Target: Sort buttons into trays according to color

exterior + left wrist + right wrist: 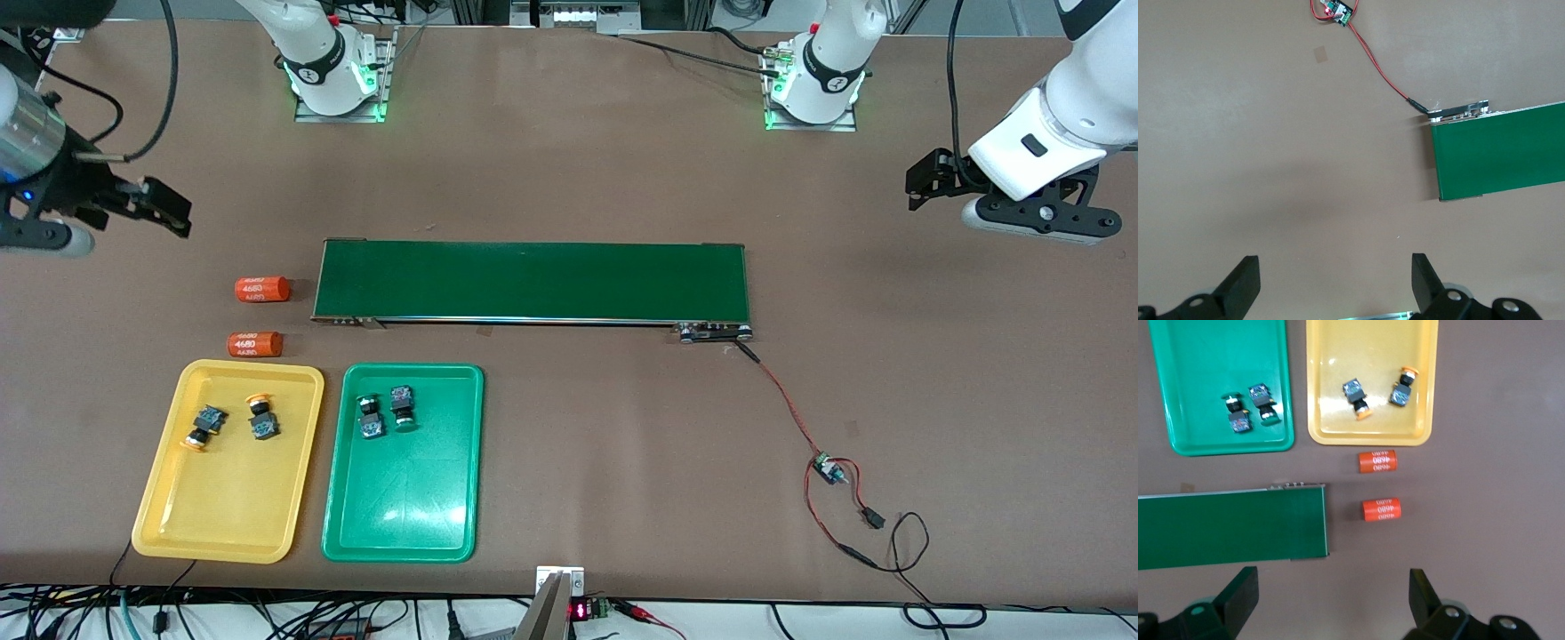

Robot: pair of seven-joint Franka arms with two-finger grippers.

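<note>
Two yellow-capped buttons (206, 427) (261, 418) lie in the yellow tray (222, 507). Two green-capped buttons (370, 418) (403, 407) lie in the green tray (400, 507) beside it. Both trays sit nearer the front camera than the belt, toward the right arm's end. The right wrist view shows the yellow tray (1365, 353), green tray (1205, 360) and their buttons (1355, 397) (1238, 417). My right gripper (169, 206) (1333, 593) hangs open and empty over bare table at its end. My left gripper (925, 178) (1336, 280) hangs open and empty over bare table at the left arm's end.
A long dark-green belt (531, 281) (1501, 150) (1231, 527) lies across the table's middle. Two orange cylinders marked 4680 (262, 290) (255, 344) lie by its end near the yellow tray. A red wire runs to a small circuit board (829, 468) (1341, 12).
</note>
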